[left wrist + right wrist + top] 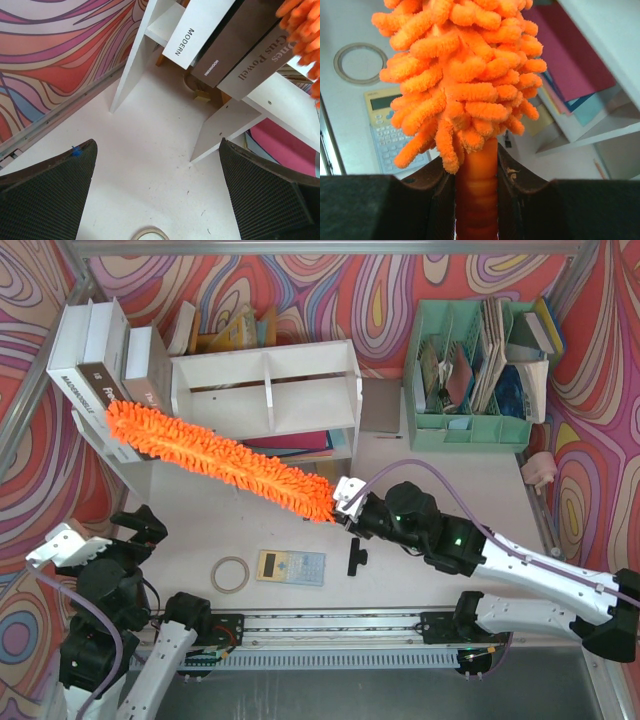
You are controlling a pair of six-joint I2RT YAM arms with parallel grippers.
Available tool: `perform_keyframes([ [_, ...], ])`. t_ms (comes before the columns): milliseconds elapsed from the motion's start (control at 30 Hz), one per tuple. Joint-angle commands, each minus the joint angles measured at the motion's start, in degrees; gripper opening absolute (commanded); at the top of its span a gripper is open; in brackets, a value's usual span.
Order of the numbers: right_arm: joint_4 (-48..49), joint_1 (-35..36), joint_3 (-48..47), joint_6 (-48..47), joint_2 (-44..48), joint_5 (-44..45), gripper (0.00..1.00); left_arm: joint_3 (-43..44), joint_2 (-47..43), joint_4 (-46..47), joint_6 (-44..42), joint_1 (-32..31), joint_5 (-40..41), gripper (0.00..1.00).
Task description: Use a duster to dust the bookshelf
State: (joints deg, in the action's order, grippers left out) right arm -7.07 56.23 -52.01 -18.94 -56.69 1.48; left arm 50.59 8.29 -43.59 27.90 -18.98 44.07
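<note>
One bookshelf [265,390], white, stands at the back of the bench [300,530], its flat top split into two bays by one middle fin. Pink and blue folders show in its lower tier. Three books [100,355] lean at its left end, their spines white, dark and grey in the left wrist view.

The single duster [220,455], bright orange and fluffy, runs on a slant across the front of the bookshelf. Its far tip is over the books at the left, and its handle end is low at the right. Whether the fluff touches the shelf edge cannot be told from above.

The right hand [345,500] is clamped narrow on the duster's orange handle, one finger pressed on each side of it in the right wrist view.

The left hand [157,200] stands wide and holds nothing. It is near the bench's left front, well apart from the duster, with its two black pads [45,185] facing the shelf's legs.

On the bench near the front lie one tape roll [230,574], one calculator [291,567] just beside it, and one small black object [356,558]. One mint-green file organizer [470,370], stuffed with papers, stands to the right of the bookshelf.
</note>
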Motion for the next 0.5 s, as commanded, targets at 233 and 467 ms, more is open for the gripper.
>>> perform_keyframes([
  [233, 1.5, -0.3, 1.9, 4.2, 1.1, 3.3, 0.00, -0.8, -0.8, -0.8, 1.5, -0.3, -0.6, 0.98],
  [467, -0.9, -0.2, -5.4, 0.6, 2.5, 3.6, 0.00, -0.8, -0.1, -0.8, 1.5, -0.2, -1.1, 0.98],
])
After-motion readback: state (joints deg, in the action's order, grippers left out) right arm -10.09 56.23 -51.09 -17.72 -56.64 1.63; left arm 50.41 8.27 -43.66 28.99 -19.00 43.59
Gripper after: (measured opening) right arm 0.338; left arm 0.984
